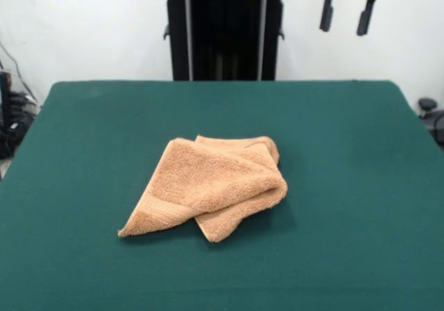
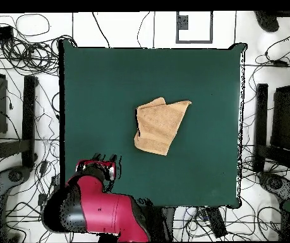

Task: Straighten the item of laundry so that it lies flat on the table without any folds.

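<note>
The item of laundry [image 1: 208, 189], an orange-tan terry towel, lies near the middle of the green table [image 1: 361, 207]. It is folded over on itself in a bunched heap, with a woven band showing at its front left corner. In the overhead view the towel [image 2: 160, 125] is a rough folded wedge on the table [image 2: 103, 82]. My gripper [image 1: 345, 11] hangs high at the top right, well above the back right of the table, open and empty. In the overhead view the gripper [image 2: 103, 162] sits over the table's edge near the robot, far from the towel.
The black pedestal [image 1: 225, 30] stands behind the table's far edge. In the overhead view the red arm [image 2: 100, 205] lies at the bottom left. Several cables [image 2: 21, 44] and dark stands [image 2: 285, 117] surround the table on the floor.
</note>
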You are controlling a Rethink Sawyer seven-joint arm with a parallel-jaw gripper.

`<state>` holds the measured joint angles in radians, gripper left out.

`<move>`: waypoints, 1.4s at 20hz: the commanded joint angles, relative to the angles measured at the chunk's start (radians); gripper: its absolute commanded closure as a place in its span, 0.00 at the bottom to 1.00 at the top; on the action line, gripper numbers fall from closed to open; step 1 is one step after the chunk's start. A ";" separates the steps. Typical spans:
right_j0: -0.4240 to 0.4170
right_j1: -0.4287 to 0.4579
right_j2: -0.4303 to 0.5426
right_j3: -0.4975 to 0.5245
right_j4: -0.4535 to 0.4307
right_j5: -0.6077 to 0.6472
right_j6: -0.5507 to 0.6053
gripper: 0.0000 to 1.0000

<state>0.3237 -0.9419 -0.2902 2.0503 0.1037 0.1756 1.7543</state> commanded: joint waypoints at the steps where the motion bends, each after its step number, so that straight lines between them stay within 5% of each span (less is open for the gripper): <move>1: 0.044 0.010 -0.048 0.002 0.001 -0.027 0.208 0.00; 12: 0.036 0.045 -0.059 0.012 0.022 -0.149 0.236 0.00; 28: -0.238 0.073 0.164 0.093 -0.078 -0.445 0.266 0.00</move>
<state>0.1173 -0.9494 -0.3104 2.0579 0.0809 -0.2068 1.7543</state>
